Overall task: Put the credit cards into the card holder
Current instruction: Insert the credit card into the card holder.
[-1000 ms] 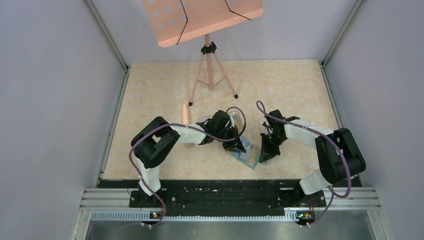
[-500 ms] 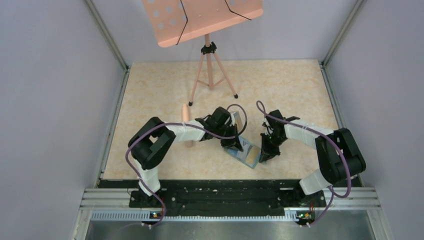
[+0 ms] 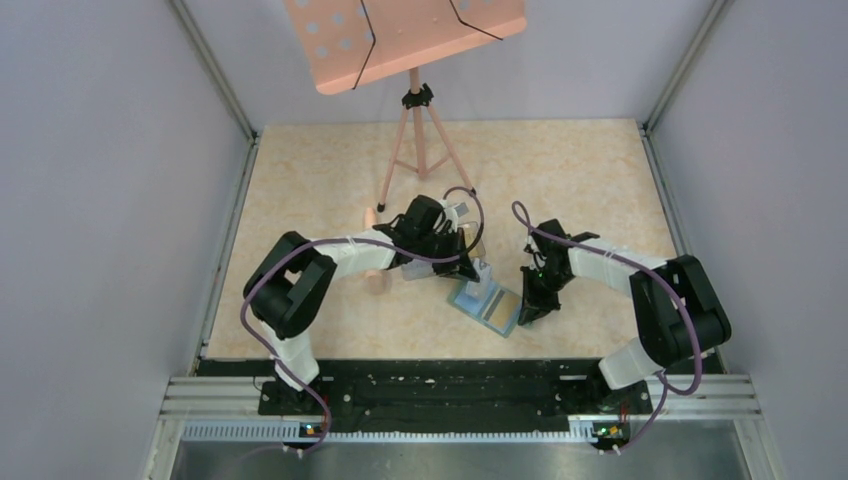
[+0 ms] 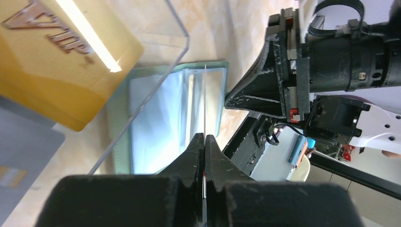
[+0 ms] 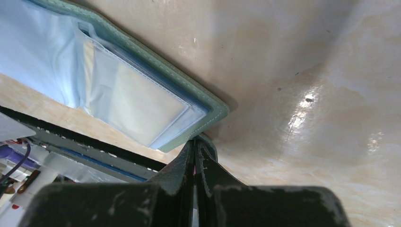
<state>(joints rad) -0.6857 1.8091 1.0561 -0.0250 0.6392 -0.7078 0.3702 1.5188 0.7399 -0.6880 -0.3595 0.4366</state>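
**Card pinched edge-on above the open card holder**

The left pincer point(image 4: 204, 138) is clamped on one credit card point(image 4: 205, 94). The card shows edge-on as a thin line rising from the tips, above the card holder point(image 3: 487, 305). The holder lies open, sleeves up, toward the near edge of the tabletop point(image 3: 590, 180), right of its middle. The right pincer point(image 5: 195, 143) is closed with nothing visible between its tips, which meet the holder's corner and probably pin it down. An orange-yellow VIP card point(image 4: 56, 61) shows through the clear box point(image 4: 183, 45), with a grey card point(image 4: 23, 156) next to it.

The card looks light, stiff and slick, so it is best held at one short end, leaving most of its length free to enter a sleeve. The sleeves look thin and soft, so a mouth may buckle if the card goes in skewed. The holder seems light enough to slide unless held.
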